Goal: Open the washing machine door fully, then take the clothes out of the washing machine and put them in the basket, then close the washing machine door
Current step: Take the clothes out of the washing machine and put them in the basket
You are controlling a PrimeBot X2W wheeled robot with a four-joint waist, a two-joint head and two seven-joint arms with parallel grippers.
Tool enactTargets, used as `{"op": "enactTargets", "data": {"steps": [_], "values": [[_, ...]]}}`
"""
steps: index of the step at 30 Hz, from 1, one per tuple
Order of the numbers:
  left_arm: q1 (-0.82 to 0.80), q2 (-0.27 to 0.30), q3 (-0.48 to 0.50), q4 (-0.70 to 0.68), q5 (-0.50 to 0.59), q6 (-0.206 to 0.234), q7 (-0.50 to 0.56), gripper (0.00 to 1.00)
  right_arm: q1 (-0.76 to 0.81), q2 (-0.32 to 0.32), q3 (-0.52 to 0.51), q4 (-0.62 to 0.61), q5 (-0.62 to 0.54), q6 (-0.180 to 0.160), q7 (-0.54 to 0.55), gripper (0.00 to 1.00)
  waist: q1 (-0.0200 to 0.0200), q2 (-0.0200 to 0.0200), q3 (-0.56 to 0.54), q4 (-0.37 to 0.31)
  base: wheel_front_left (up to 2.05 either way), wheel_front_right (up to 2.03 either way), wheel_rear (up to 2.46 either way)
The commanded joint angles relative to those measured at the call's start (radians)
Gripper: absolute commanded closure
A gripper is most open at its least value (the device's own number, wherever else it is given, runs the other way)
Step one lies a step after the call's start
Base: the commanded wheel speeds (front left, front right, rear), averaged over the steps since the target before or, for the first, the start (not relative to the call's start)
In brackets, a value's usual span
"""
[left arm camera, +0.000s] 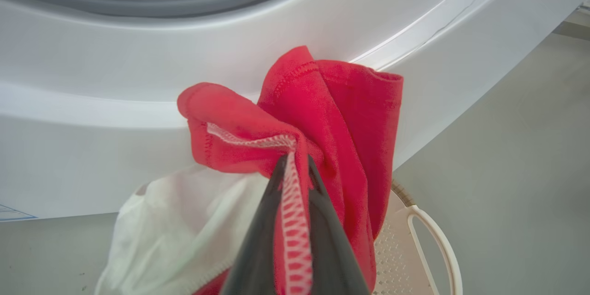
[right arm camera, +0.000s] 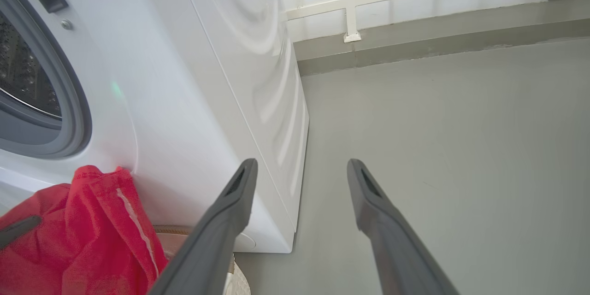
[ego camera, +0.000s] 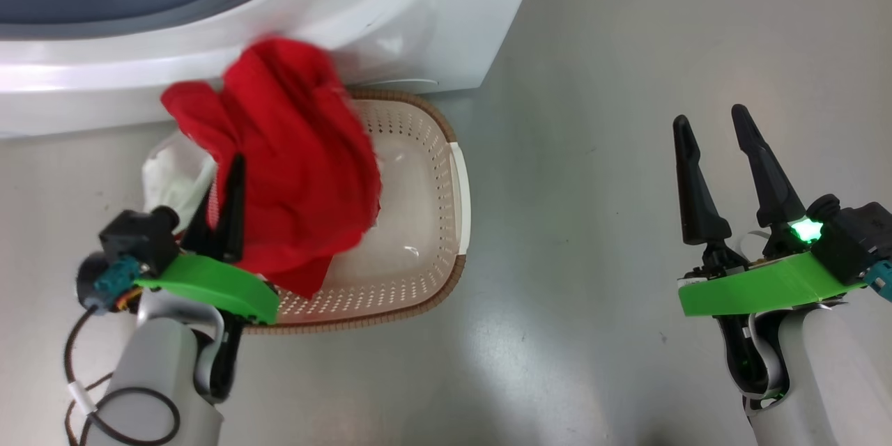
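The left pincer (left arm camera: pixel 294 163) is clamped shut on a seam of the red jersey (ego camera: pixel 293 153). The jersey is a bunched, bright red cloth with white zigzag stitching along its edge, and it hangs over the left part of the cream perforated basket (ego camera: pixel 418 272) with its brown woven rim, just in front of the white washing machine (ego camera: pixel 418 7). A crumpled white garment (ego camera: pixel 178 181) sits just beside the jersey on its left, while the right pincer (ego camera: pixel 711 115) stands wide open and empty above the grey floor (ego camera: pixel 592 223), well apart.
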Motion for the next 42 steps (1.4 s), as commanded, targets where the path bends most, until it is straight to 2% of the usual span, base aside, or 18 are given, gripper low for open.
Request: {"op": "enactTargets", "data": {"steps": [1, 10, 20, 21, 22, 23, 24, 25, 33, 42], "values": [[0.031, 0.023, 0.012, 0.001, -0.015, -0.006, -0.002, 1.0, 0.023, 0.001, 0.021, -0.026, -0.01, 0.007, -0.006, 0.0, 0.0, 0.0, 0.01, 0.0, 0.0, 0.0, 0.0], [-0.005, 0.034, -0.067, 0.134, -0.06, -0.006, -0.002, 1.0, 0.019, 0.001, 0.017, -0.036, -0.018, 0.007, -0.006, 0.0, 0.0, 0.0, 0.054, -0.003, 0.0, 0.0, 0.0], [-0.057, 0.051, -0.119, 0.218, -0.091, -0.006, -0.002, 1.0, 0.014, 0.001, 0.015, -0.045, -0.021, 0.007, -0.006, 0.0, 0.0, 0.0, 0.087, -0.003, 0.0, 0.0, 0.0], [-0.061, 0.053, -0.121, 0.221, -0.093, -0.006, -0.002, 0.87, 0.014, 0.001, 0.015, -0.046, -0.022, 0.007, -0.006, 0.0, 0.0, 0.0, 0.089, -0.004, 0.0, 0.0, 0.0], [-0.064, 0.054, -0.122, 0.224, -0.094, -0.006, -0.002, 0.64, 0.013, 0.001, 0.015, -0.046, -0.022, 0.007, -0.006, 0.0, 0.0, 0.0, 0.09, -0.004, 0.0, 0.0, 0.0], [-0.068, 0.055, -0.122, 0.226, -0.096, -0.006, -0.002, 0.52, 0.013, 0.001, 0.014, -0.046, -0.022, 0.007, -0.006, 0.0, 0.0, 0.0, 0.092, -0.003, 0.0, 0.0, 0.0], [-0.071, 0.055, -0.122, 0.229, -0.097, -0.006, -0.002, 0.33, 0.012, 0.001, 0.013, -0.046, -0.022, 0.007, -0.006, 0.0, 0.0, 0.0, 0.093, -0.003, 0.0, 0.0, 0.0], [-0.073, 0.056, -0.122, 0.231, -0.098, -0.006, -0.002, 0.02, 0.012, 0.001, 0.012, -0.046, -0.022, 0.007, -0.006, 0.0, 0.0, 0.0, 0.093, -0.003, 0.0, 0.0, 0.0], [-0.07, 0.054, -0.121, 0.227, -0.103, -0.006, -0.002, 0.0, 0.007, 0.001, 0.012, -0.037, -0.022, 0.007, -0.006, 0.0, 0.0, 0.0, 0.08, 0.003, 0.0, 0.0, 0.0], [-0.034, 0.057, -0.08, 0.185, -0.092, -0.006, -0.002, 0.0, 0.013, 0.001, 0.012, -0.02, -0.018, 0.007, -0.006, 0.0, 0.0, 0.0, 0.013, 0.008, 0.0, 0.0, 0.0]]}}
